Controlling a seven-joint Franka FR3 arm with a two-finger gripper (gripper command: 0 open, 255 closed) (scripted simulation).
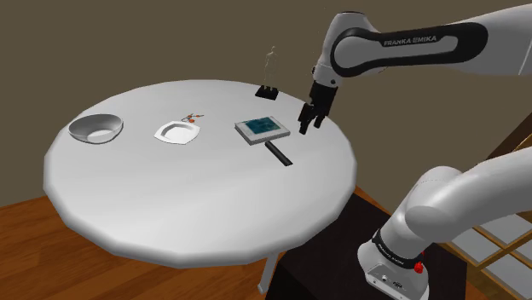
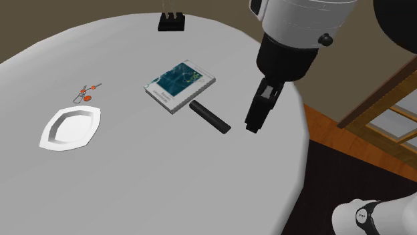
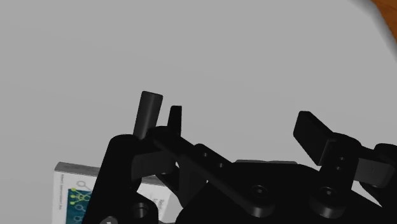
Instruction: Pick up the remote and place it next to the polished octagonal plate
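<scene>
Wrist view has your pincer (image 3: 242,118) released: the fingers (image 3: 312,130) stand well apart with only bare table (image 3: 254,57) between them, so nothing's grabbed yet. I'd call this the reach-in step. The remote (image 3: 149,111) is a black bar lying flat on the table. It pokes out just past one finger, off to the side of the gap rather than inside it. The book (image 3: 73,191) is on that same side, a bit further from the pincer.

The second exterior view makes it clearer. The pincer (image 2: 256,121) hangs above the table, near one end of the remote (image 2: 210,117) but apart from it. The remote lies between the pincer and the book (image 2: 180,83), with its far end just beside the book's edge. The plate (image 2: 70,128) is way out past the book, well apart from the pincer.

For the next move, I reckon you need to:
- Slide toward the book until the remote sits under the gap.
- Twist the wrist so the fingers straddle its narrow width.
- Drop down and clench.

Grab nearer the end on the pincer's side, because the finger on the book side could clip the book otherwise. After that it's a carry past the book, setting the remote down beside the plate, not on it.
</scene>
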